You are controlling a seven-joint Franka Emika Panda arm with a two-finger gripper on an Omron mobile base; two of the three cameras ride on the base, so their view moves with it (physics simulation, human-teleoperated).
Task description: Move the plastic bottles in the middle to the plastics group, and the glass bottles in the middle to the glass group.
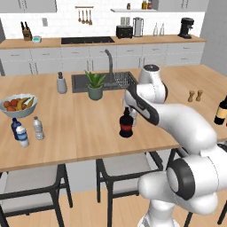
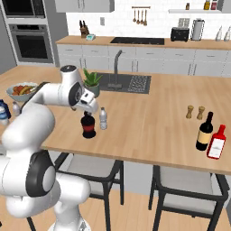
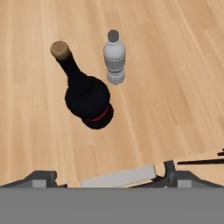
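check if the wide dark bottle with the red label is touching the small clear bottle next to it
Apart. In the hand view, bare wood shows between the wide dark bottle and the small clear bottle.

No readable text anywhere. The wide dark glass bottle (image 1: pixel 126 124) has a plain red label band, no lettering. The slim dark wine bottle's (image 2: pixel 205 131) pale label is blank too.

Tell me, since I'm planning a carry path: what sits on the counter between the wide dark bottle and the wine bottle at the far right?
The small clear bottle and a pair of shakers, seen in the right base view, between the wide dark bottle and the wine bottle.
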